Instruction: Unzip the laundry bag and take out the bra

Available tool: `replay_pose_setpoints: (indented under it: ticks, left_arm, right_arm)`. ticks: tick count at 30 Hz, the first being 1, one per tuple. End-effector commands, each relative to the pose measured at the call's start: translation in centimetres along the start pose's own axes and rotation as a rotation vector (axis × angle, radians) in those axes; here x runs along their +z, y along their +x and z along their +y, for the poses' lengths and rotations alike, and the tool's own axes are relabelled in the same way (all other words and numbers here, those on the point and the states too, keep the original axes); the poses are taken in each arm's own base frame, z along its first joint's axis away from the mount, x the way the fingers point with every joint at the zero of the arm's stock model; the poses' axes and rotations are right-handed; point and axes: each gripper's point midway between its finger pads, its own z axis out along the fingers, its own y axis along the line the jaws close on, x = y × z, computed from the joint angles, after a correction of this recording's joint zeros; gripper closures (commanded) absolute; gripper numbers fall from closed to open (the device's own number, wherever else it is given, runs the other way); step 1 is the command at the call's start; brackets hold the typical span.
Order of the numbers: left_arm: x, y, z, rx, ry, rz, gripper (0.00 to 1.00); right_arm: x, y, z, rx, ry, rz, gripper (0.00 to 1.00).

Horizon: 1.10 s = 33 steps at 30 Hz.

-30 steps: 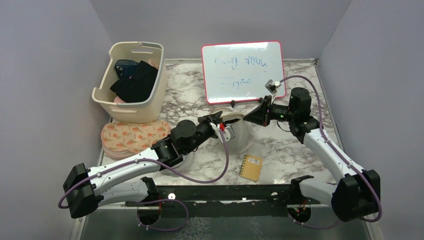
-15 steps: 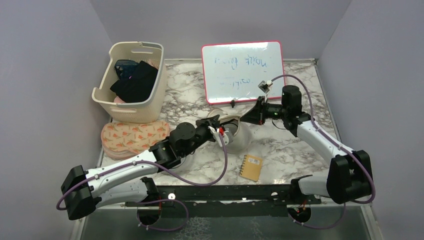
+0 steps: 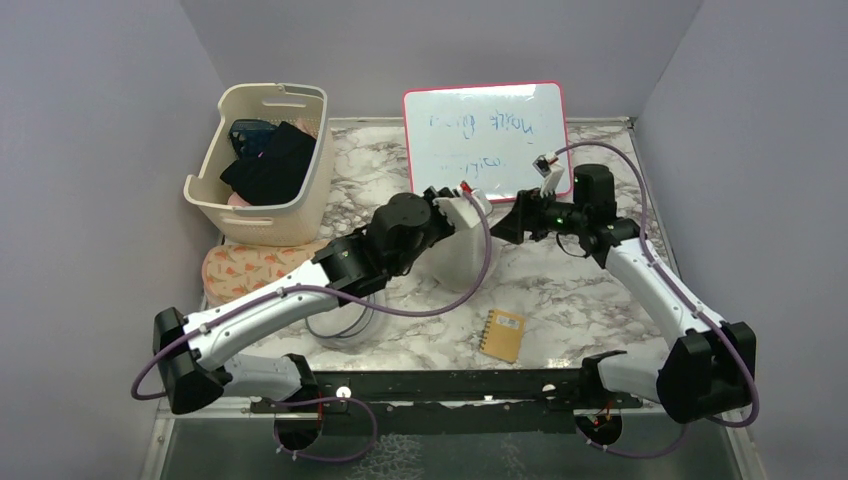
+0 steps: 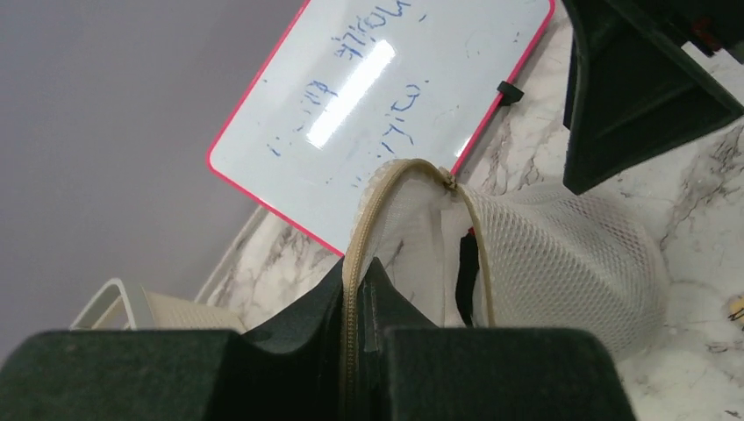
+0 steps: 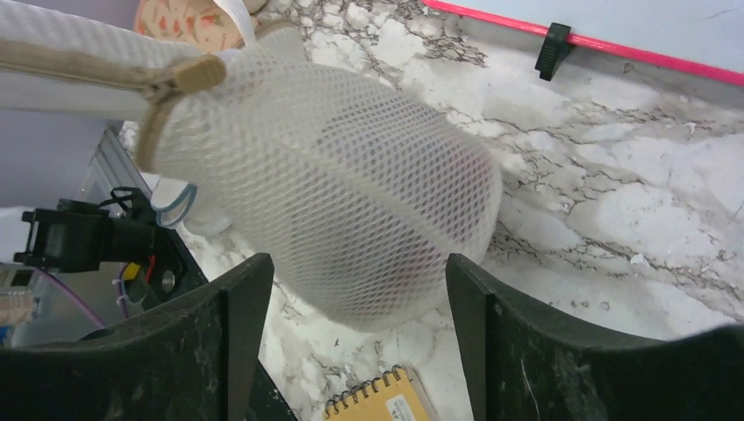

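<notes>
Laundry bag (image 5: 351, 193) contents dim, indistinct

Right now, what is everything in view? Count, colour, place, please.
laundry bag: one, white mesh with tan zip, table centre
whiteboard: one, white, red frame, back
basket: one, cream, back left, holding dark clothes
patterned pad: one, pink-orange, in front of the basket
notepad: one, yellow, front centre
clear disc: one, blue rim, beneath the left arm
table: one, grey-white marble
left claw: black, shut on the bag's zip rim
right claw: black, open, beside the bag
</notes>
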Motion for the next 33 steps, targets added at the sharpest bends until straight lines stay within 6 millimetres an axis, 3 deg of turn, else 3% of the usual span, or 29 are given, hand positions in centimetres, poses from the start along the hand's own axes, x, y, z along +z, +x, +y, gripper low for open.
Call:
replay_pose_setpoints:
  ticks: [1, 8, 13, 18, 22, 26, 33]
  left_arm:
    - [0.0, 1.9, 0.2, -0.21, -0.048, 0.24, 1.0]
    - [-0.8, 1.8, -0.3, -0.452, -0.075, 0.423, 1.0]
    - [-1.3, 0.7, -2.0, -0.602, -0.01, 0.477, 1.0]
    - [-1.7, -1.2, -2.1, -0.718, 0.011, 0.455, 1.0]
    - [-1.9, -1.5, -1.6, -0.759, -0.006, 0.444, 1.0]
    - [-2.3, -1.9, -0.9, -0.792, -0.019, 0.426, 1.0]
    - [-3.1, -2.2, -0.1, -0.819, -0.025, 0.405, 1.0]
  right_arm:
    - [-1.2, 0.7, 0.3, 0.091, 0.071, 0.021, 0.28]
    - [-1.0, 2.0, 4.1, 0.104, -0.006, 0.024, 0.27]
    - [1.2, 3.8, 5.7, 0.118, 0.031, 0.075, 0.26]
    - [2.7, 4.5, 5.0, 0.136, 0.129, 0.094, 0.24]
    - [3.4, 4.6, 3.6, 0.124, 0.193, 0.085, 0.25]
    - [4.8, 4.7, 1.9, 0.082, 0.232, 0.073, 0.31]
    - [6.3, 4.2, 0.7, 0.051, 0.245, 0.033, 0.52]
